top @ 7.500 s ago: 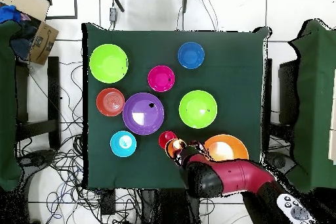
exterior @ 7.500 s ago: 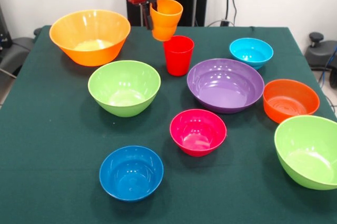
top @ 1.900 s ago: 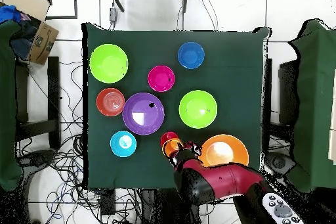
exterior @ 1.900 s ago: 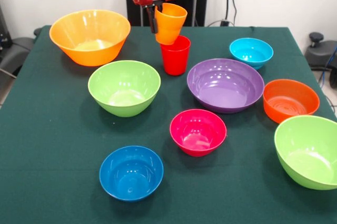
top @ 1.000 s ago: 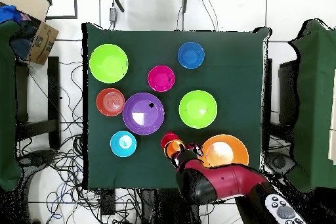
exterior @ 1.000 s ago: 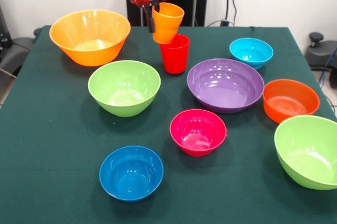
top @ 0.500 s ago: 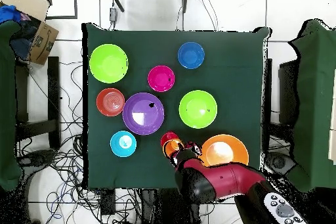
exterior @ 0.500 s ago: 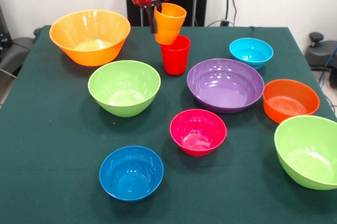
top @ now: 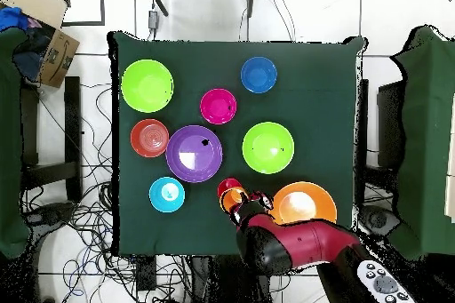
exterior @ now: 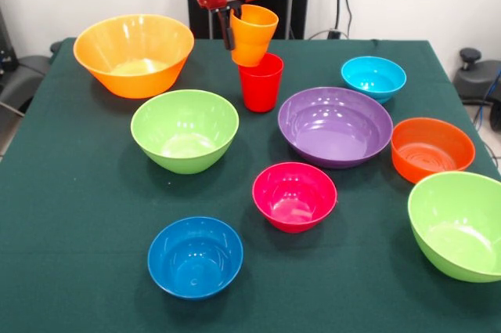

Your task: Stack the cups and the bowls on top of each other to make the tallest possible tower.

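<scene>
big orange bowl: we see it at the far left of the table, empty, apart from everything else.
green bowl: we see it just in front of the big one, upright, nothing in it.
dark blue bowl: near edge, alone.
gripper: we see the red head hanging over the back of the table, jaws closed on the rim of the orange cup; one dark finger shows on the cup's left side, the other we take to be inside the cup.
orange cup: held in the air, tilted, its bottom just above the rim of the red cup and off toward that rim's left side. We can't tell whether they touch.
red cup: upright on the cloth, the base of the tower, nothing nested in it yet.
pink bowl: in front of the red cup, well apart.
purple bowl: just right of the red cup, not touching.
light blue bowl: behind the purple one.
small orange bowl: right of the purple one.
second green bowl: front right corner, partly cut off by the edge.
step: we judge this as lining up the orange cup to drop into the red one.
progress: early, only the base is down.
risk: we think the tilt and the offset could land the cup's bottom on the red rim, so it tips the red cup or slides off. Releasing early could bounce it out.
overhead: we see the orange cup covering part of the red cup, so alignment stays unclear.
</scene>
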Action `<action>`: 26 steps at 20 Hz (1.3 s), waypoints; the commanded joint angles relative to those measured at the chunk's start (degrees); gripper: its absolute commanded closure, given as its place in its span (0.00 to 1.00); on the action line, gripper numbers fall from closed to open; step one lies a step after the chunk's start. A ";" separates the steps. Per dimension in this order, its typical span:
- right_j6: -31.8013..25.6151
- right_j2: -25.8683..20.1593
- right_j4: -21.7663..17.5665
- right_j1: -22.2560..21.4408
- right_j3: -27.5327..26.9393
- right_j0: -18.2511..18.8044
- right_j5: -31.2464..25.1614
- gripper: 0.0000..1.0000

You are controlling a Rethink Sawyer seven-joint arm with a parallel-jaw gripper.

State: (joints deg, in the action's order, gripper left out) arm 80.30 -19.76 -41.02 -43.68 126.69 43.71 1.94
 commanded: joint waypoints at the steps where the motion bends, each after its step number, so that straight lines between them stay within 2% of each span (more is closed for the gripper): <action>1: 5.23 -4.10 1.13 1.71 -0.16 -0.82 -6.32 1.00; 26: 6.28 -4.12 3.85 1.79 0.58 -1.93 -7.10 1.00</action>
State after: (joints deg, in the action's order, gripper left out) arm 80.30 -19.89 -39.25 -43.67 126.69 43.59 1.94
